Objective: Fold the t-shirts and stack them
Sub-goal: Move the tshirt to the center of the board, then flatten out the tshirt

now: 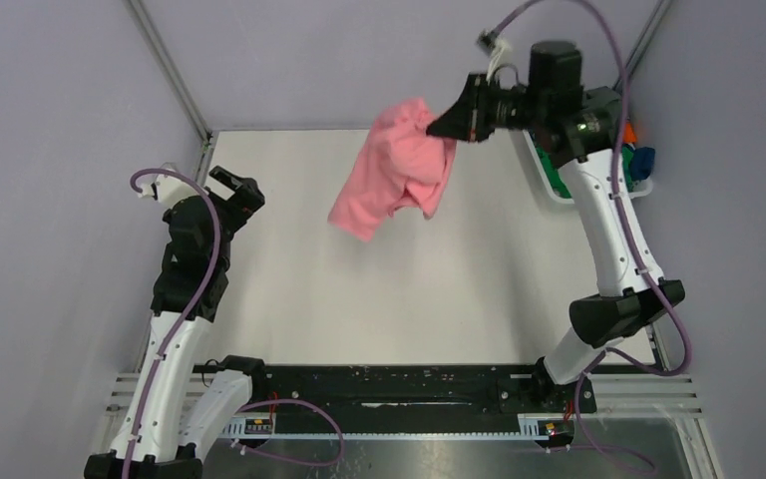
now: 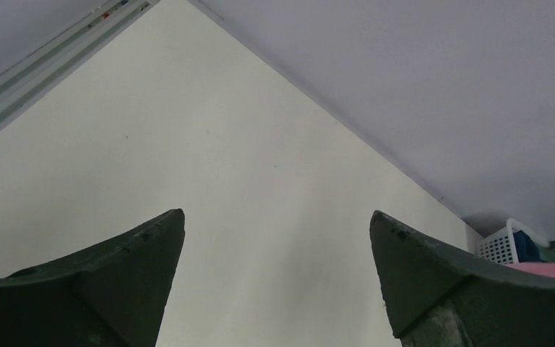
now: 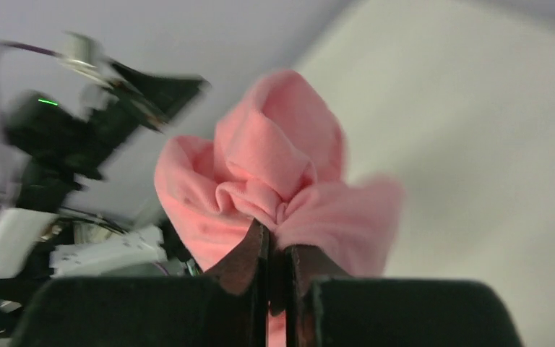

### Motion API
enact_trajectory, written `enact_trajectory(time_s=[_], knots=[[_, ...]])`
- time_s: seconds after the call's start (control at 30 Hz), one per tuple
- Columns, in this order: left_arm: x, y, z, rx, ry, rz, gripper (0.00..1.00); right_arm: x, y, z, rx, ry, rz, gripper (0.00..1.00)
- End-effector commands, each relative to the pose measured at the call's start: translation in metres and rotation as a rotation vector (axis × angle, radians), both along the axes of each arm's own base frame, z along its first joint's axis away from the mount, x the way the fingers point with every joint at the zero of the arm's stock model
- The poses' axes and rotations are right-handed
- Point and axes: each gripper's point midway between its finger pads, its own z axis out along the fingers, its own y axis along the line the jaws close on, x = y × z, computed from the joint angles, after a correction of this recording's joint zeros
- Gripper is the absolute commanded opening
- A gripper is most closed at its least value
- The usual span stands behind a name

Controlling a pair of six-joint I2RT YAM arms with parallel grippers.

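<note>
My right gripper (image 1: 439,126) is shut on a bunched fold of the salmon pink t-shirt (image 1: 397,170) and holds it up in the air over the far middle of the table; the shirt hangs down crumpled. In the right wrist view the pink cloth (image 3: 274,181) bulges out from the closed gripper (image 3: 278,235). My left gripper (image 1: 242,188) is open and empty at the left of the table; in the left wrist view its gripper (image 2: 277,224) frames bare table. Green, blue and orange shirts (image 1: 640,158) show in the basket at the far right.
The white plastic basket (image 1: 547,178) sits at the far right edge, partly behind my right arm; it also shows in the left wrist view (image 2: 497,246). The white table top (image 1: 379,299) is walled by grey panels at back and sides.
</note>
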Motion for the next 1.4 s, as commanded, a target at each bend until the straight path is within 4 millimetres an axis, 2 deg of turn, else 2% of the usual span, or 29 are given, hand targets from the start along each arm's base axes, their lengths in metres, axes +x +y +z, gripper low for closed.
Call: enact_trajectory(time_s=[0.0,0.03,0.07,0.1,0.13,0.17,0.2,0.27,0.4,0.47,0.53,0.67,0.77,0.83,0.9,1.0,1.13,1.3,1.37], knots=[[-0.003,-0.005,-0.02,-0.025,0.061,-0.024,0.99,0.004,-0.039,-0.119,-0.237,0.175,-0.213,0.1],[-0.001,-0.008,-0.025,-0.03,0.081,-0.035,0.99,0.002,-0.052,-0.149,-0.287,0.215,-0.274,0.14],[0.001,-0.011,-0.03,-0.034,0.099,-0.053,0.99,0.002,-0.066,-0.189,-0.351,0.277,-0.341,0.2],[0.003,-0.015,-0.033,-0.03,0.117,-0.076,0.99,0.001,-0.083,-0.221,-0.412,0.326,-0.419,0.32],[0.006,-0.02,-0.039,-0.029,0.145,-0.1,0.99,0.001,-0.103,-0.251,-0.478,0.382,-0.518,0.52],[0.01,-0.026,-0.044,-0.029,0.174,-0.132,0.99,0.0,-0.126,-0.271,-0.537,0.435,-0.633,0.65],[0.013,-0.033,-0.049,-0.032,0.205,-0.173,0.99,-0.002,-0.142,-0.282,-0.583,0.461,-0.713,0.78],[0.02,-0.053,-0.065,-0.052,0.281,-0.277,0.99,-0.008,-0.163,-0.29,-0.654,0.459,-0.799,0.98],[0.015,-0.1,-0.115,-0.126,0.449,-0.492,0.99,-0.029,-0.167,-0.311,-0.669,0.495,-0.806,0.99],[0.001,-0.122,-0.14,-0.118,0.531,-0.56,0.99,-0.043,-0.168,-0.329,-0.679,0.534,-0.804,0.99],[-0.022,-0.15,-0.164,-0.077,0.624,-0.653,0.98,-0.047,-0.179,-0.341,-0.711,0.531,-0.853,0.99],[-0.067,-0.18,-0.208,-0.022,0.823,-0.741,0.93,-0.036,-0.207,-0.331,-0.746,0.481,-1.036,0.99],[-0.096,-0.198,-0.24,-0.002,0.949,-0.795,0.85,-0.027,-0.214,-0.327,-0.713,0.469,-1.124,0.99],[-0.108,-0.204,-0.253,0.013,1.005,-0.799,0.81,-0.017,-0.213,-0.323,-0.66,0.464,-1.141,0.99],[-0.115,-0.206,-0.264,0.025,1.042,-0.782,0.78,-0.003,-0.204,-0.317,-0.607,0.45,-1.11,0.99],[-0.12,-0.208,-0.274,0.031,1.076,-0.766,0.74,0.021,-0.185,-0.312,-0.566,0.447,-1.034,0.99],[-0.123,-0.218,-0.288,0.043,1.085,-0.773,0.7,0.055,-0.17,-0.313,-0.572,0.414,-0.961,0.99],[-0.113,-0.224,-0.307,0.089,1.118,-0.743,0.6,0.095,-0.141,-0.338,-0.574,0.453,-0.835,0.99],[-0.104,-0.221,-0.312,0.124,1.116,-0.705,0.52,0.111,-0.138,-0.352,-0.6,0.477,-0.829,0.99]])
